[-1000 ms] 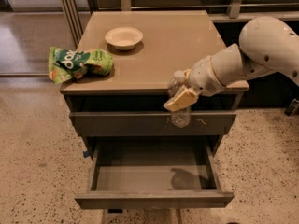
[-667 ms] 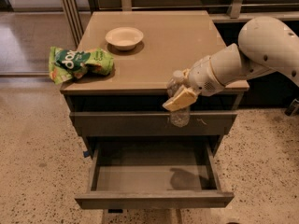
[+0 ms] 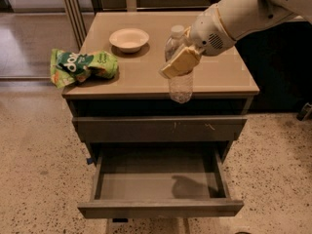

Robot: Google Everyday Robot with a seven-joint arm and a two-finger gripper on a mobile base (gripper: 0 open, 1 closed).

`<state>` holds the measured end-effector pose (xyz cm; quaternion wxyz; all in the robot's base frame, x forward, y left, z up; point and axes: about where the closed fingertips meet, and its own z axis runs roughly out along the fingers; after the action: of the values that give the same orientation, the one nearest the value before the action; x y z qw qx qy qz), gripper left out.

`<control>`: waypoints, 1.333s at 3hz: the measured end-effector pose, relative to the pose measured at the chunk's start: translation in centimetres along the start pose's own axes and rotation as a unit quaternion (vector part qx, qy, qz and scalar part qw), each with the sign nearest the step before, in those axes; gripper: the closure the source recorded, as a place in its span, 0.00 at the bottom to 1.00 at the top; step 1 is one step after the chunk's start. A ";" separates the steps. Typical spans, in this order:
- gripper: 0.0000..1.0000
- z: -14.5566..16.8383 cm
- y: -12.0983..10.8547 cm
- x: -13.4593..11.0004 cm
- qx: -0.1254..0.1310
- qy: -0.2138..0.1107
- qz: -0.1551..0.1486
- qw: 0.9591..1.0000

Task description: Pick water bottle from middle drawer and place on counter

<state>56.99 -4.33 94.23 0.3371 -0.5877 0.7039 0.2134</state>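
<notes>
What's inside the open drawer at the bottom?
Only a shadow on the middle drawer's bare floor. The floor right behind its front panel is hidden. The end effector holds the water bottle over the counter's front edge.

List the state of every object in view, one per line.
white bowl: upright, empty.
chip bag: crumpled, lying on the counter at its left edge.
water bottle: upright, capped, held off the counter.
gripper: above the counter's front edge, fingers shut on the water bottle.
middle drawer: pulled open, empty.
</notes>
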 end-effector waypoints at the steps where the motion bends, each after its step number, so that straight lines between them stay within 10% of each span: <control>1: 1.00 0.0 0.0 0.0 0.000 0.000 0.000 1.000; 4: 1.00 0.1 -6.2 1.2 0.033 -0.017 -0.019 0.999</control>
<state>62.91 -6.44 93.88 0.3722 -0.5859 0.6933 0.1937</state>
